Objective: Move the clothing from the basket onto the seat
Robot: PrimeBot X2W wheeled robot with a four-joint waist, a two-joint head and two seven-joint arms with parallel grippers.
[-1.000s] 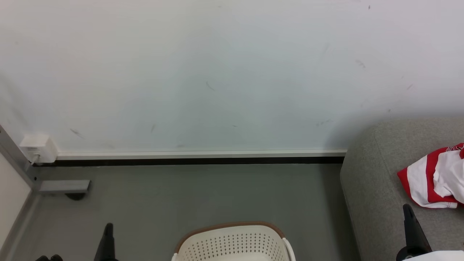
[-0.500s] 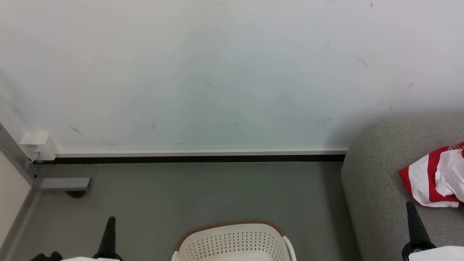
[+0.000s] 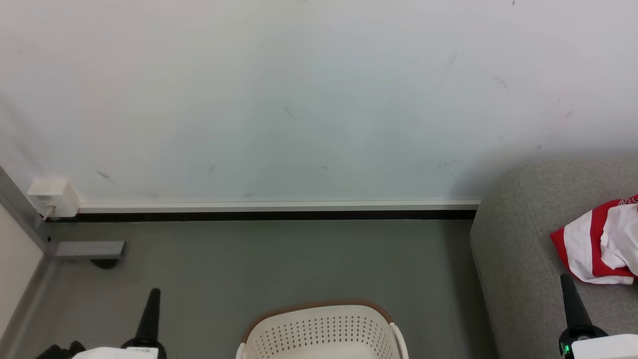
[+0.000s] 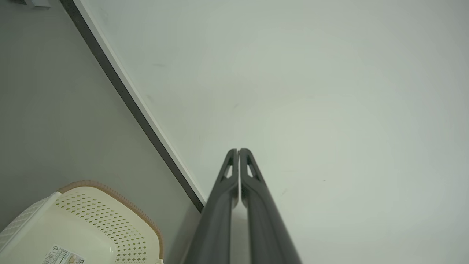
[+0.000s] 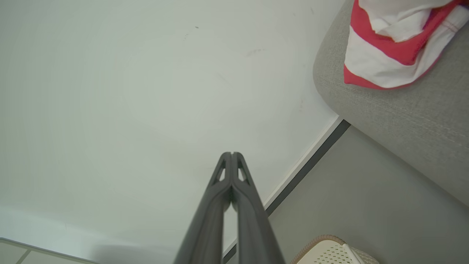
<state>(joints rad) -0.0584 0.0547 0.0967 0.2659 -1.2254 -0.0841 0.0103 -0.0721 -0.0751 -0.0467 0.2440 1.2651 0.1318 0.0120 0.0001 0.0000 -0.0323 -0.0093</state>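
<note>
Cream-white perforated plastic basket (image 3: 319, 329): cut off at the head view's bottom edge;
Red-and-white fabric clothing (image 3: 590, 244): cut off at right edge

The left gripper (image 3: 153, 294) has been raised further into view — pale forearm (image 3: 117, 353) now exposed — and the right gripper (image 3: 565, 279) lifted slightly.

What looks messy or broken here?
Nothing is broken or spilled. The clothing lies crumpled, not folded, on the seat. The wall has a few dark scuffs. The basket stands upright on the floor.
</note>
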